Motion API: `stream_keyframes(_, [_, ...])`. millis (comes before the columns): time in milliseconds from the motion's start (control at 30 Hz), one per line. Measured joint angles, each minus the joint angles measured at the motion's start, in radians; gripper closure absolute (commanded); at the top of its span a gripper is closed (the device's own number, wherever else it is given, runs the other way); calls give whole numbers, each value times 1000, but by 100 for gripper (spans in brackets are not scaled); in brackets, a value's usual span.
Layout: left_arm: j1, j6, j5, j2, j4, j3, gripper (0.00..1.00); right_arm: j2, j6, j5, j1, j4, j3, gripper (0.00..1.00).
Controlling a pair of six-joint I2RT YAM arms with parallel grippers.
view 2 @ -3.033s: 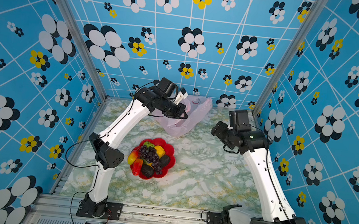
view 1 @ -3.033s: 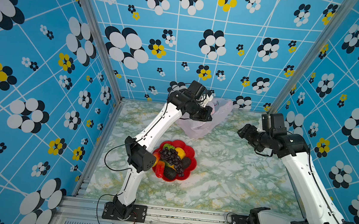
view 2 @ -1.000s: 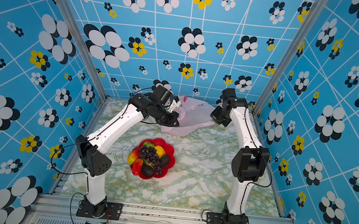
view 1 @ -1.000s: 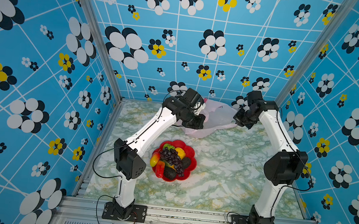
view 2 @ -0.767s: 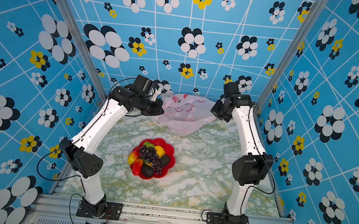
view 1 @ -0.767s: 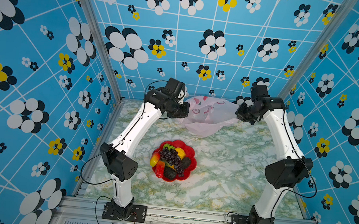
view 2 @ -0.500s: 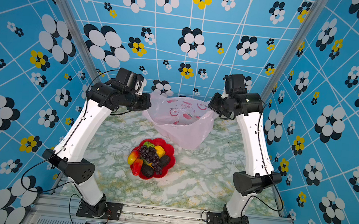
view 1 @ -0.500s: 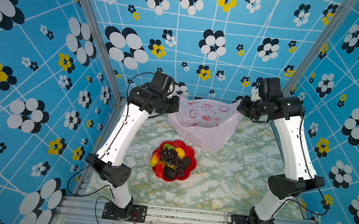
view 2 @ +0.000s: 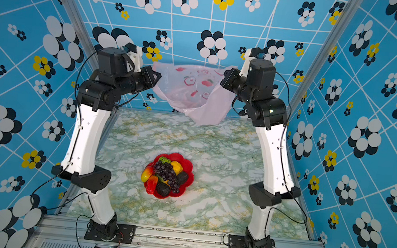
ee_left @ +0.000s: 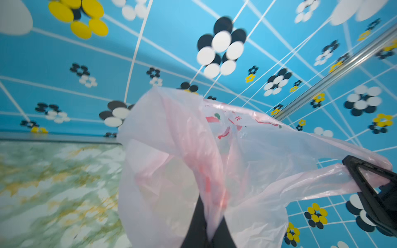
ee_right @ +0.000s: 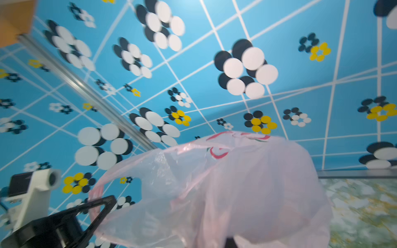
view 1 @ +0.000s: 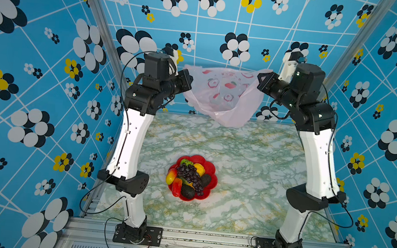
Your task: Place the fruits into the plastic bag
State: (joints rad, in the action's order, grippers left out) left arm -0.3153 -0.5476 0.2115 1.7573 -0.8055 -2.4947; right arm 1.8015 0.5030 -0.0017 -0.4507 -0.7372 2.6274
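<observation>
The plastic bag [view 1: 222, 94] is held aloft at the back, stretched between the left gripper [view 1: 188, 81] and the right gripper [view 1: 261, 78], each clamped shut on it (its red writing is too blurred to be read). The fruits [view 1: 188, 177] are piled in the red dish [view 1: 211, 166].

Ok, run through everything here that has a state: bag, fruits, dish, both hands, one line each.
bag: held up clear of the table, stretched between both hands, looks empty
left hand: shut on one side of the bag
right hand: shut on the opposite side of the bag
fruits: piled in the dish, none bagged yet
dish: flat on the table, full
</observation>
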Motion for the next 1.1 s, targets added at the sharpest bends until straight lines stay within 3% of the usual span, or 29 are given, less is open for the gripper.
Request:
stream_keyframes(167, [-125, 111, -71, -308, 203, 265, 96, -197, -96, 19, -75, 92, -63, 100])
stream_keyframes(233, [-121, 134, -100, -415, 255, 422, 99, -305, -103, 47, -66, 132, -286, 100])
stream_keyframes(300, [-50, 107, -97, -480, 272, 631, 100, -343, -81, 52, -65, 149, -547, 100])
stream_keyframes(400, [102, -3, 6, -420, 298, 948, 100, -195, -20, 35, -63, 110, -807, 100])
stream_keyframes(500, [204, -90, 64, -266, 268, 1213, 100, 48, 27, 15, -63, 38, -918, 100])
stream_keyframes(600, [248, -115, 87, -242, 151, 1271, 100, 137, 50, 1, -63, -37, -898, 100])
stream_keyframes(667, [255, -114, 94, -291, 145, 1213, 100, 148, 57, -18, -63, -79, -769, 100])
stream_keyframes(833, [264, -103, 111, -435, 228, 1136, 100, 165, 71, -80, -69, 7, -441, 100])
stream_keyframes(1100, [321, -89, 99, -517, 188, 1298, 100, 336, 114, -172, -92, 36, -399, 100])
